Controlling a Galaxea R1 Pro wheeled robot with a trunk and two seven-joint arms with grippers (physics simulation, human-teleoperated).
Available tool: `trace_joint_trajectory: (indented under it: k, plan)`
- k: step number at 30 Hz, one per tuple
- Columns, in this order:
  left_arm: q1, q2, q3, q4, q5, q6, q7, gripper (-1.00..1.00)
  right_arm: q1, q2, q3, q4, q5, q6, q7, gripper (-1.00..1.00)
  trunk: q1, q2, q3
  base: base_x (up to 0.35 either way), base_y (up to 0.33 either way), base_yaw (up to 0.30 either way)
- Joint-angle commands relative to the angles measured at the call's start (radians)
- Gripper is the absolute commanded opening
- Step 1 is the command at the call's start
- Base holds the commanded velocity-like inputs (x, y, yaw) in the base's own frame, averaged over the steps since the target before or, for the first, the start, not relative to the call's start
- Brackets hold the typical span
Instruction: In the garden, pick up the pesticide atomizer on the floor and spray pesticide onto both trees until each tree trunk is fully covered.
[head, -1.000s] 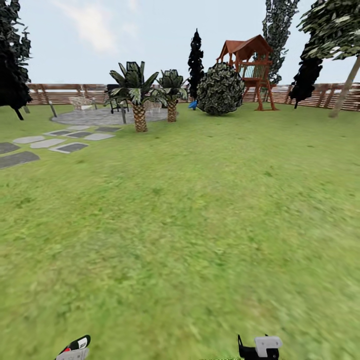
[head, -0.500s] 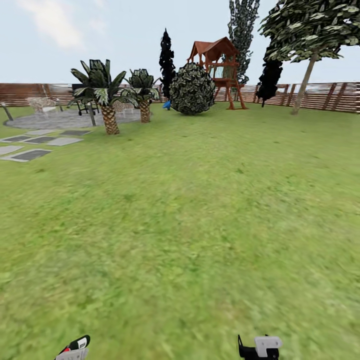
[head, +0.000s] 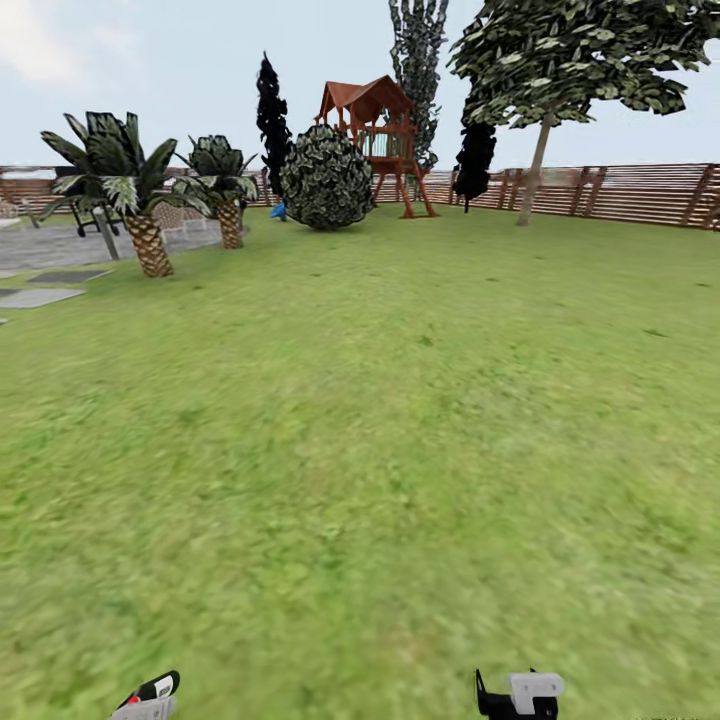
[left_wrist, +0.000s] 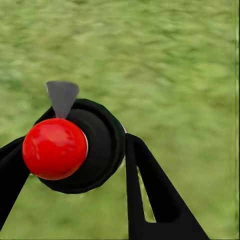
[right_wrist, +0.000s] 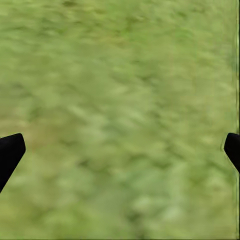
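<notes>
A wide green lawn (head: 380, 450) runs back to a brown slatted fence (head: 620, 192), with a red wooden playhouse (head: 375, 140) standing just before that fence. Left of the playhouse are one round bush (head: 326, 178), two short palms (head: 140, 195), two grey paving slabs (head: 40, 290) and one dark conifer (head: 270, 115); right of it stand another dark conifer and one leafy tree (head: 575, 55) on a pale slanting trunk (head: 535, 170). The left gripper (left_wrist: 75, 150) clamps the pesticide atomizer (left_wrist: 70, 147), its red cap between the black fingers (left_wrist: 150, 190), while the right gripper (right_wrist: 120, 150) is spread wide over grass.

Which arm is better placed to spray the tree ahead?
Left: the left gripper is shut on the atomizer. The right gripper is open over grass, and the tree stands far off.
</notes>
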Motion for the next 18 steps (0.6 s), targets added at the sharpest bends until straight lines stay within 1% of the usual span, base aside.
trace_joint_trajectory:
  k: [1,11,14,18]
  plan:
    - [0.000,0.000,0.003,0.000,0.011,-0.002,-0.011,-1.00,-0.001,0.000,0.009,0.001,-0.005,-0.002,-0.004,1.00,0.000,0.000,-0.001,0.209,-0.099,-0.300]
    - [0.000,0.000,0.003,0.000,0.011,-0.003,-0.011,-1.00,-0.001,0.000,0.009,0.001,-0.005,-0.002,-0.004,1.00,0.000,0.000,-0.001,0.028,-0.008,-0.300]
    - [0.000,0.000,0.003,0.000,0.011,-0.003,-0.011,-1.00,-0.001,0.000,0.009,0.001,-0.005,-0.002,-0.004,1.00,0.000,0.000,-0.001,0.231,0.000,-0.300]
    - [0.000,0.000,0.003,0.000,0.011,-0.002,-0.011,-1.00,-0.001,0.000,0.009,0.001,-0.005,-0.002,-0.004,1.00,0.000,0.000,-0.001,0.324,0.000,-0.300]
